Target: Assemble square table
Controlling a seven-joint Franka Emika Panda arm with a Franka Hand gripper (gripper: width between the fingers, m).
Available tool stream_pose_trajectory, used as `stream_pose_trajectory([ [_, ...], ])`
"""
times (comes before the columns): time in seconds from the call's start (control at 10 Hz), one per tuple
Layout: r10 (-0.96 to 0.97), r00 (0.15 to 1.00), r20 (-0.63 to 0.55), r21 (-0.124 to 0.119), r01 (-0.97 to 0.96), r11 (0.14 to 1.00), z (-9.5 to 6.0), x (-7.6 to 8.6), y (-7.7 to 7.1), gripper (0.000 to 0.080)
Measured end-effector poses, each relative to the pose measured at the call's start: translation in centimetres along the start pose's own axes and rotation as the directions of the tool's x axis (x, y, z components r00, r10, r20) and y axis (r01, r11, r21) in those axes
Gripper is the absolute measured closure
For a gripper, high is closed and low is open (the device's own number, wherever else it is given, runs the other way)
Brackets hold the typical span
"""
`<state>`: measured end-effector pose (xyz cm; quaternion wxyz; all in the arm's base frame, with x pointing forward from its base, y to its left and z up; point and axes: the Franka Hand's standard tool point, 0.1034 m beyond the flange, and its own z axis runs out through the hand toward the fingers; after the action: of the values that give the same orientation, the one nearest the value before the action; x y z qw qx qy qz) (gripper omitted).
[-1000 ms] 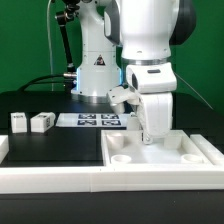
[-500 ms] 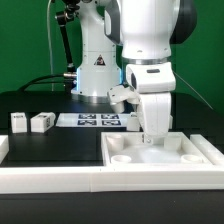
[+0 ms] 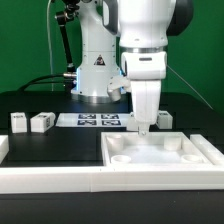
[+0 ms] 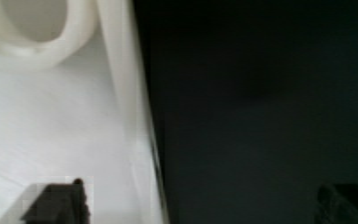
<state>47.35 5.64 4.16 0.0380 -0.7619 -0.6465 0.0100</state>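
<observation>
The white square table top (image 3: 165, 158) lies at the exterior view's right, rim up, with round corner sockets. My gripper (image 3: 143, 128) hangs just over its far rim, open and holding nothing. In the wrist view the fingertips (image 4: 55, 202) stand far apart around the top's rim: one is over the white top (image 4: 51, 110) near a socket, the other over the black table. A white leg (image 3: 164, 118) stands just beyond the top, right of my gripper. Two more legs (image 3: 19, 121) (image 3: 42, 122) stand side by side at the far left.
The marker board (image 3: 95, 120) lies flat behind the table top, in front of the robot's base (image 3: 95, 75). A long white rail (image 3: 60, 176) borders the front edge, with a short piece (image 3: 3, 148) at the left. A green wall closes the back.
My gripper, which stood shut at the table top's far rim, has opened wide. The hand has turned about its axis and risen a little, uncovering the leg behind it.
</observation>
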Motion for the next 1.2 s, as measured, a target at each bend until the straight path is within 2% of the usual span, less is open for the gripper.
stream_pose_trajectory([
  [0.2, 0.095, 0.995, 0.009, -0.022, -0.095, 0.995, -2.1, 0.2, -1.8, 0.0151],
  [0.3, 0.102, 0.995, 0.011, -0.024, -0.102, 0.995, -2.3, 0.4, -2.3, 0.0151],
  [0.7, 0.138, 0.99, 0.01, -0.021, -0.138, 0.99, -2.2, 0.2, -2.3, 0.0151],
  [0.8, 0.194, 0.981, 0.005, -0.028, -0.194, 0.981, -2.2, 0.3, -2.5, 0.0151],
  [0.9, 0.369, 0.929, -0.017, -0.052, -0.369, 0.928, -2.1, 0.8, -3.5, 0.0151],
  [1.0, 0.52, 0.854, -0.012, -0.041, -0.52, 0.853, -2.1, 1.3, -4.5, 0.0151],
  [1.2, 0.729, 0.685, -0.016, -0.035, -0.729, 0.684, -2.2, 3.0, -5.2, 0.0151],
])
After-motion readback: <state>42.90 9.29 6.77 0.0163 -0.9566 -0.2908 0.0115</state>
